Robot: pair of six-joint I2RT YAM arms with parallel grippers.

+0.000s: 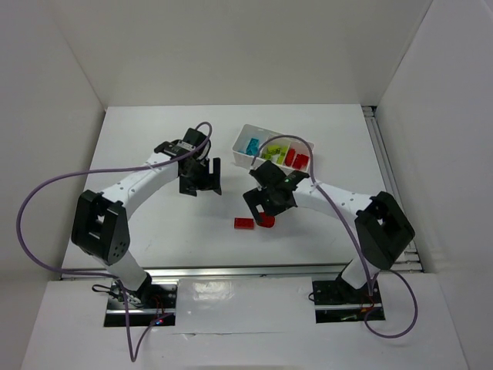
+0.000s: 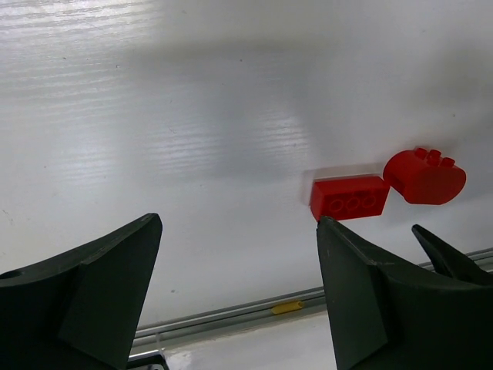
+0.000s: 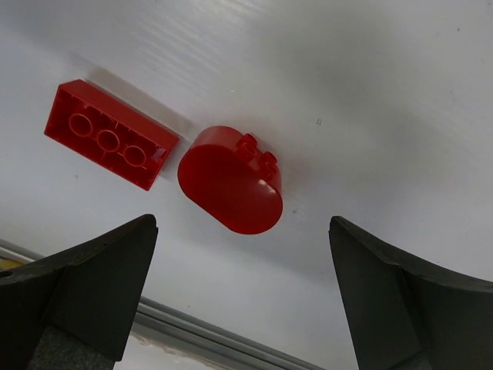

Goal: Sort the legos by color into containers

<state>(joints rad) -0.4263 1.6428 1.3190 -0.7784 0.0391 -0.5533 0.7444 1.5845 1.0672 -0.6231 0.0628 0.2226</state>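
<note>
Two red legos lie loose on the white table: a rectangular brick (image 1: 244, 223) (image 2: 349, 197) (image 3: 108, 142) upside down, and a rounded brick (image 1: 266, 221) (image 2: 425, 176) (image 3: 231, 179) just right of it. My right gripper (image 1: 269, 202) (image 3: 243, 223) hovers over the rounded brick, open, with nothing between its fingers. My left gripper (image 1: 200, 177) (image 2: 239, 223) is open and empty, above bare table up and left of the two bricks. The white tray (image 1: 239, 146) at the back holds cyan legos (image 1: 251, 145), green legos (image 1: 273, 149) and red legos (image 1: 296, 159) in separate sections.
A metal rail (image 1: 254, 270) (image 3: 216, 339) runs along the table's near edge, in front of the red bricks. A small yellow piece (image 2: 286, 307) sits on that rail. White walls enclose the table on the left, back and right.
</note>
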